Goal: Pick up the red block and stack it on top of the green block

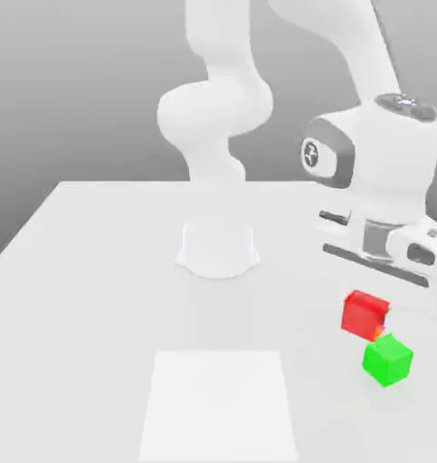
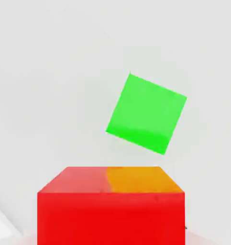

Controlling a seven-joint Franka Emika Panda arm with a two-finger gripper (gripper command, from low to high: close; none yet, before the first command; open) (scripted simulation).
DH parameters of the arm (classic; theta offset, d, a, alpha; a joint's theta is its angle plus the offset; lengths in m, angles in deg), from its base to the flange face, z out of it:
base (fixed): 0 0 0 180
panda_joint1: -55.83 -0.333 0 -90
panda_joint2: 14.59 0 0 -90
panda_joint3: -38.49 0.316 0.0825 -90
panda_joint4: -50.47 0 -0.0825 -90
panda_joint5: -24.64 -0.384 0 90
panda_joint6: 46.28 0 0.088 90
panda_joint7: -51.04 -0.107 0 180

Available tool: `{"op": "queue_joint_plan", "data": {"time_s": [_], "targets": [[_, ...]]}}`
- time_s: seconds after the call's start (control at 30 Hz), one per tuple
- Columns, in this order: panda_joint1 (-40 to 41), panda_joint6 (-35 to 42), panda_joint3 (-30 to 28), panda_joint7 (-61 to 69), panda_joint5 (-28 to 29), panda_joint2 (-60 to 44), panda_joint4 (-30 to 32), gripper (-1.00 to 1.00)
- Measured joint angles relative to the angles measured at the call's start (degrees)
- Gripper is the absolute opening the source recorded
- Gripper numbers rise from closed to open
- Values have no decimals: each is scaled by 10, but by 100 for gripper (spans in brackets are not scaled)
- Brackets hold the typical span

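The end effector [image 1: 365, 304], pinching the red block [image 1: 363, 316], should carry it high over the green block [image 1: 387, 360], match their skewed faces, then lower gently.

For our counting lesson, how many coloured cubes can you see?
2. The red block is in the gripper, off the table; the green block sits on the white table.

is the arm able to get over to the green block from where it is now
Probably yes: the jaws look shut on the red block, held above the table, and nothing seems to stand between it and the green block.
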Motion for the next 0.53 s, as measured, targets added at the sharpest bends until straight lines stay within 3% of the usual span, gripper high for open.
{"op": "queue_joint_plan", "data": {"time_s": [0.17, 0.4, 0.43, 0.53], "targets": [[-56, -8, 9, -27, -11, -17, -11, -100], [-38, -82, 14, 9, -63, -98, -15, -100], [-34, -94, 19, 15, -71, -111, -15, 100], [-34, -94, 19, 15, -71, -111, -15, 100]]}}
